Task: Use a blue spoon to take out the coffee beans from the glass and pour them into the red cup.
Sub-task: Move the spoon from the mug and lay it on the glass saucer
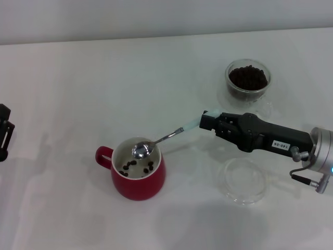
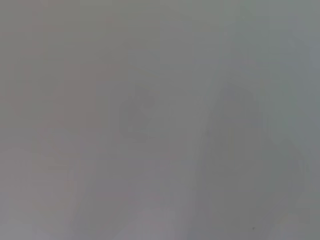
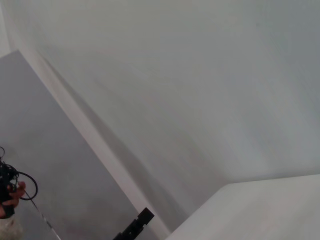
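Over the red cup: bowl of the blue spoon [image 1: 156, 142] hung just above the rim, on the far side of the mouth; bowl looked empty and shiny.
Spoon handle: pale blue end ran up and rightward into the right gripper [image 1: 206, 121], whose fingers were clamped on it.
Red cup [image 1: 138, 180]: stood upright on the white table [image 1: 78, 94], loop handle pointing to the robot's left.
Coffee beans in cup [image 1: 136, 167]: a few loose ones lay on the white bottom.
Glass [image 1: 248, 82]: stood farther back and to the right, well apart from the cup, with a dark heap of beans inside.
Clear dish [image 1: 241, 180]: flat, sat near the right arm, to the right of the cup.
Left gripper [image 1: 4, 133]: parked at the far left edge of the table; finger state could not be told.
Wrist views: left showed only blank grey; right showed wall and floor.
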Robot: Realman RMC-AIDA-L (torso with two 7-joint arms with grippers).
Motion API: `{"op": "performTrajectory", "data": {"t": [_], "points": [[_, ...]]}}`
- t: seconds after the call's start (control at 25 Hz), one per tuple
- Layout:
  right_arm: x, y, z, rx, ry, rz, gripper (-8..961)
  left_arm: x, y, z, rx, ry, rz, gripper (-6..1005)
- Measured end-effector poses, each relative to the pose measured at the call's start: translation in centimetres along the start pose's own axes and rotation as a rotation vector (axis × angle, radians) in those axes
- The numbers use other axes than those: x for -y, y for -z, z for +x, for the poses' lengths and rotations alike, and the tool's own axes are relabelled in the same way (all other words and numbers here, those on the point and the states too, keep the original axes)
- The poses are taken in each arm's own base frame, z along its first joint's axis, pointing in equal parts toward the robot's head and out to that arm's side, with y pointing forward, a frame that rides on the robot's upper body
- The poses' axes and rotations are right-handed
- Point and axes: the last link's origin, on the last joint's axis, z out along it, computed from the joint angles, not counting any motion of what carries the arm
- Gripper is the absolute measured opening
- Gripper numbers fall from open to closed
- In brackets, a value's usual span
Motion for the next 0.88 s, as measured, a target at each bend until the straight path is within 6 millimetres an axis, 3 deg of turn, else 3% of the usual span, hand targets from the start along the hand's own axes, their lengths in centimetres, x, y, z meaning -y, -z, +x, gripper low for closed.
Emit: {"op": "performTrajectory", "data": {"t": [0.24,0.32,0.76,0.88], "points": [[0.3,1.2,-0.3,0.024,-0.010,0.031,151,-0.1,0.0,0.0,-0.001,0.003,-0.001,726],[0.6,2.5,-0.8,0.037,-0.033,0.049,156,-0.1,0.0,0.0,-0.001,0.003,-0.001,726],[0.4,13.3,-2.5,0.008,-0.139,0.211,186,0.2,0.1,0.0,0.003,-0.006,0.003,726],[0.2,15.1,-2.2,-0.012,-0.151,0.264,194,0.3,0.1,0.0,0.004,-0.008,0.007,727]]}}
